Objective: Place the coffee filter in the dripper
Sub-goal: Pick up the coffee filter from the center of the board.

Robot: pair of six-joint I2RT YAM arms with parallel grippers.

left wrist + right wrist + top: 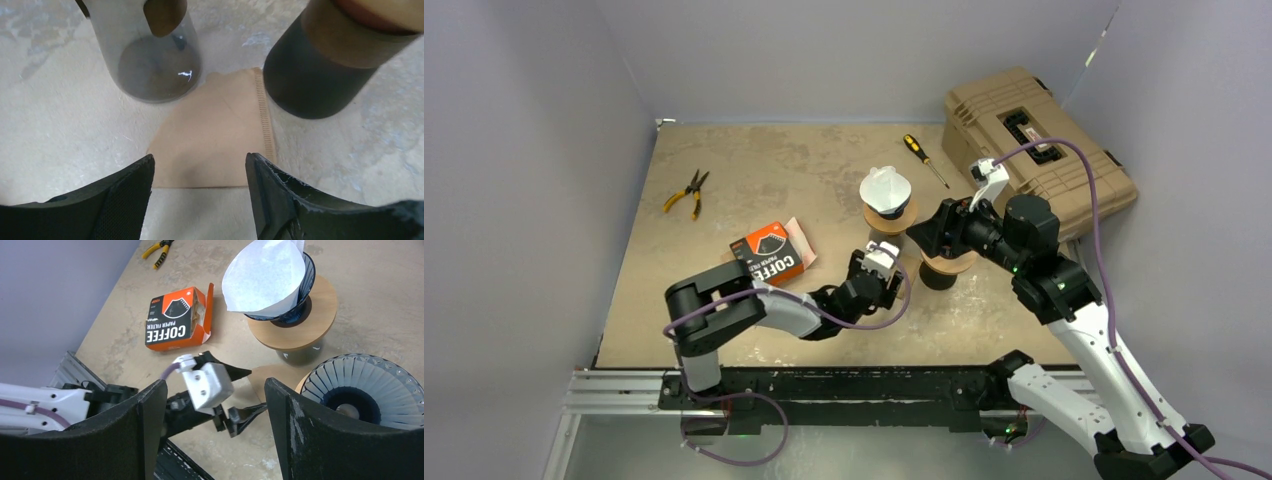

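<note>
Empty dripper (357, 390) cut off at frame edge, filtered dripper (280, 285) whole; one brown filter (215, 135) lay flat; left gripper (199, 165), right gripper (215, 390) spread apart.

Even soft light, faint shadows, blurred near fingers (115, 205)

Flat on the table (774, 160), just left of the empty dripper (350, 375): the coffee filter (215, 140). Behind-left: a second dripper (890, 213) holding a paper filter (885, 186); farther left, the filter box (769, 255).
</note>
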